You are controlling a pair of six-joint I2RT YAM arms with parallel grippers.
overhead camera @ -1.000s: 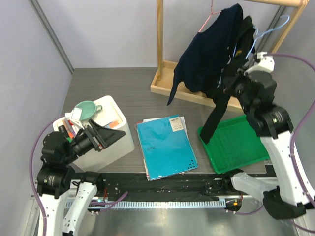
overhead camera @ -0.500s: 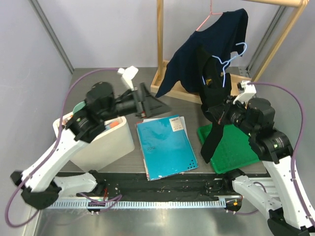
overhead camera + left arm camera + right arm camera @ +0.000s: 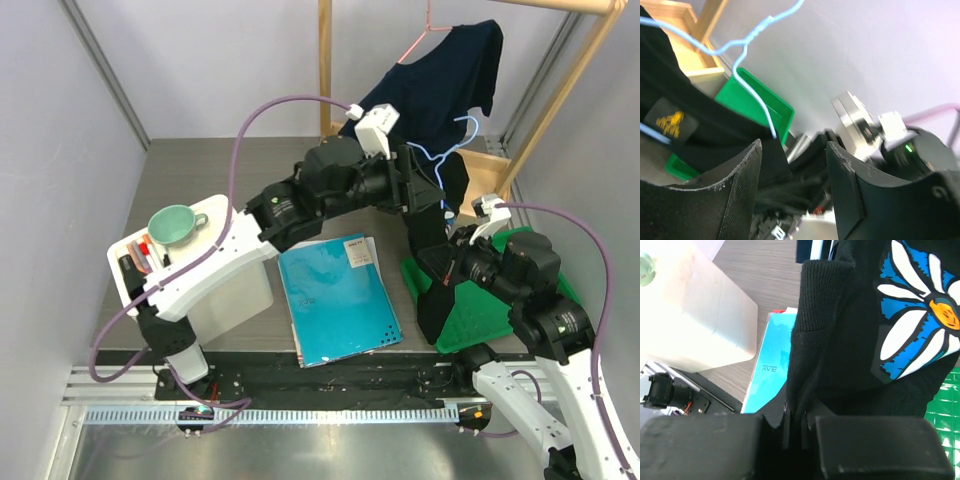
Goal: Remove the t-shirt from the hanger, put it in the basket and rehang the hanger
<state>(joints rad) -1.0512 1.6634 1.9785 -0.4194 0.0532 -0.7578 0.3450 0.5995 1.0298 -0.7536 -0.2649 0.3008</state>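
Clamping a fold of the black t-shirt (image 3: 840, 340), my right jaws are pressed tight on the cloth, which rises straight up from between the fingers (image 3: 875, 445). Its daisy print, white petals on blue round an orange centre, lies up and to the right of the pinch. Ahead of those jaws and to their left, a teal folder (image 3: 767, 375) and a white bin (image 3: 695, 315) rest on the tabletop (image 3: 765, 265). A corner of the green tray (image 3: 945, 405) shows to their right.

My left jaws stand parted, gripping nothing. Through the gap between them I see the t-shirt's black cloth just ahead, with a yellow-marked label up to the left. The light blue wire hanger (image 3: 750, 75) runs down to the cloth just above the gap, and the tray lies farther ahead, beyond the cloth. Seen from above, my left jaws sit at the top of the t-shirt beside the hanger, and my right jaws hold it lower down.
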